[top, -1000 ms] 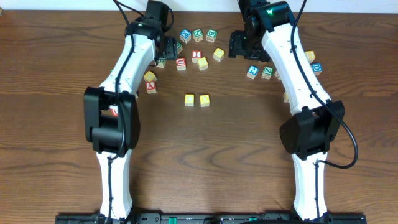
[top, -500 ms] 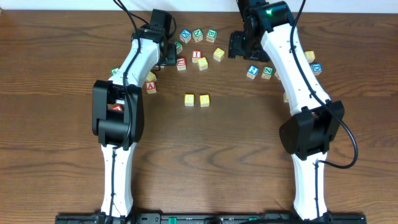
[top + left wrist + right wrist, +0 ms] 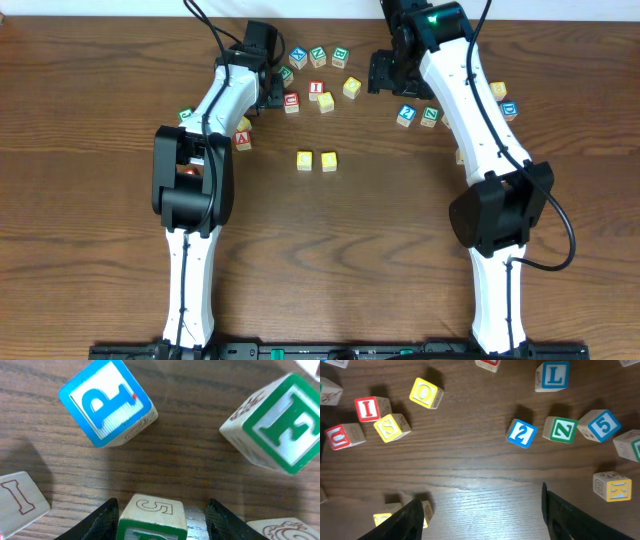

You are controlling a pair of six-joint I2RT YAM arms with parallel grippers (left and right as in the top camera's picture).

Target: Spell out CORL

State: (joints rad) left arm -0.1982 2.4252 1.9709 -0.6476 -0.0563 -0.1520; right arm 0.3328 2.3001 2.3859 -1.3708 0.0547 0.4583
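Over the last second the left gripper (image 3: 163, 505) has been carried deeper into the cluster at the upper left of the overhead view. Its jaws have been narrowed about one small white-faced, green-bordered wooden cube (image 3: 152, 516), its letter cut off at the bottom edge and judged the R. A firm clamp cannot be told. The right gripper (image 3: 480, 495) has been left spread, empty. Two yellow-topped wooden cubes are counted at frame centre, one (image 3: 305, 159) beside the other (image 3: 329, 160), so half the word is judged laid. One blue L cube (image 3: 555, 375) waits, upper right.
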